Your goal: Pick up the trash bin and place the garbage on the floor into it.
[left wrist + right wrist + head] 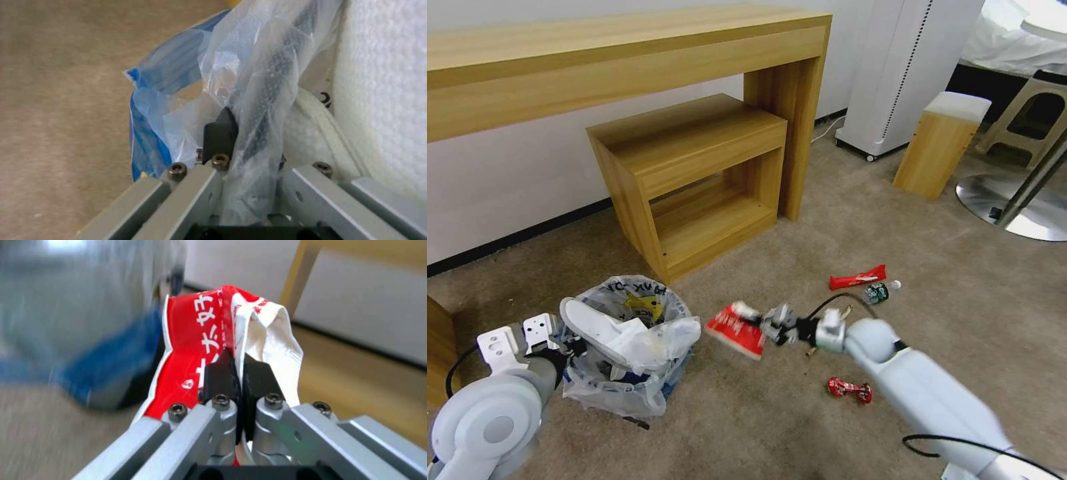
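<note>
Our right gripper (760, 323) is pinched tight on a red-and-white packet (736, 329), holding it in the air just beside the bin (627, 360), not yet over the opening. In the right wrist view the two black fingertips (219, 376) meet on the packet's edge (195, 350), with the bag hanging limp past them. We judge the packet light, thin and floppy, so an edge pinch like this should hold it, though the glossy film could slide free.

Our left gripper (564, 347) clamps the bin's crinkly clear liner (262, 83), one fingertip (220, 133) outside the plastic. The bin looks light, but the liner is slippery, so the grip is best kept tight. A white slipper (597, 327) already pokes out of the bin.

On the carpet (747, 427) near our right arm lie a red wrapper (858, 277), a small bottle (880, 291) just beside it, and a crumpled red wrapper (848, 389) closer to us.
</note>
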### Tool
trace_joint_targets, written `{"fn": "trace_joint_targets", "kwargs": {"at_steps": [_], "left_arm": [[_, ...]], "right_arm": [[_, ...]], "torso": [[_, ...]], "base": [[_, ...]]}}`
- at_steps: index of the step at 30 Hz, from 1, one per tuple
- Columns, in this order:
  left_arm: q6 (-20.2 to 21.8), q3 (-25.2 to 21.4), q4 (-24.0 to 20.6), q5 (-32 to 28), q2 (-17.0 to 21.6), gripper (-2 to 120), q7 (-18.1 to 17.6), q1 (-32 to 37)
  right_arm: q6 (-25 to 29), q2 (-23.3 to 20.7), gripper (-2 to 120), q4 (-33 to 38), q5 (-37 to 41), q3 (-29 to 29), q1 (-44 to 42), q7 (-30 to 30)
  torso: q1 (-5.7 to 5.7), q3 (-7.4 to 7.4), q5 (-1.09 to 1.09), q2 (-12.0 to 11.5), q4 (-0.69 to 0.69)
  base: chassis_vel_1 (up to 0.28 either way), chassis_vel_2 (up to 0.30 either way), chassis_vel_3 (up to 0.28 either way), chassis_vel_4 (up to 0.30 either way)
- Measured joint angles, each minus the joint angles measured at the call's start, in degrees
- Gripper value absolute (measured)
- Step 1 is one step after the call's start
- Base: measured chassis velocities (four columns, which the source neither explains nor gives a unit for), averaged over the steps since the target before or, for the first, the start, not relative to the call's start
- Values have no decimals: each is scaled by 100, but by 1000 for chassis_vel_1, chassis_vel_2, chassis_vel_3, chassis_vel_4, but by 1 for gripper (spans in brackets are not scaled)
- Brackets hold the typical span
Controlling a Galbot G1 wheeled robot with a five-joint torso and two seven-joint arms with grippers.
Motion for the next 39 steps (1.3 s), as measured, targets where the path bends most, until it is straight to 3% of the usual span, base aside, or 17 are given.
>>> {"fn": "trace_joint_targets", "kwargs": {"at_steps": [14,39], "left_arm": [[-3,393,-12,-35,-51,0,186,-145],[32,791,192,104,-44,0,370,-337]], "right_arm": [[194,-241,0,540,1098,88,443,-213],[256,-65,0,1355,2083,-1047,1048,-634]], "torso": [[0,0,-1,0,1],[0,0,-2,0,1]], "base": [[0,0,0,0],[0,0,0,0]]}}
